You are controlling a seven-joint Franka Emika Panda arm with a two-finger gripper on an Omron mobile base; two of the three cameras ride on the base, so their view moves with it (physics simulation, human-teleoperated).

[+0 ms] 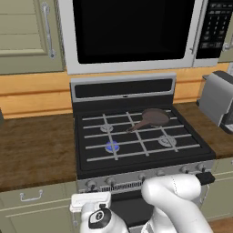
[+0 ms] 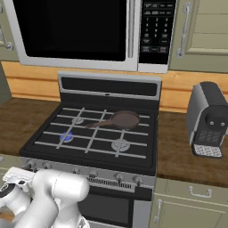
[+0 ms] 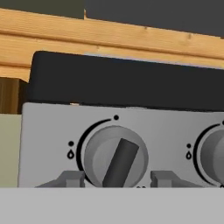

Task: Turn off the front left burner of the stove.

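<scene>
The black stove (image 1: 81,160) stands under the microwave. Its front left burner (image 1: 111,146) (image 2: 67,136) glows with a blue ring beneath the grey grate bars. In the hand view my gripper (image 3: 117,179) is open. Its fingertips (image 3: 71,178) stand on either side of the leftmost knob (image 3: 116,156) on the silver front strip, close to its rim. The knob's dark bar is tilted to the right of upright. My white hand (image 1: 90,200) (image 2: 16,176) sits just in front of the strip's left end.
A brown frying pan (image 1: 154,118) (image 2: 124,119) rests on the back right burner. A second knob (image 3: 214,153) is to the right. A silver appliance (image 2: 207,119) stands on the right counter. The microwave (image 1: 132,32) hangs above.
</scene>
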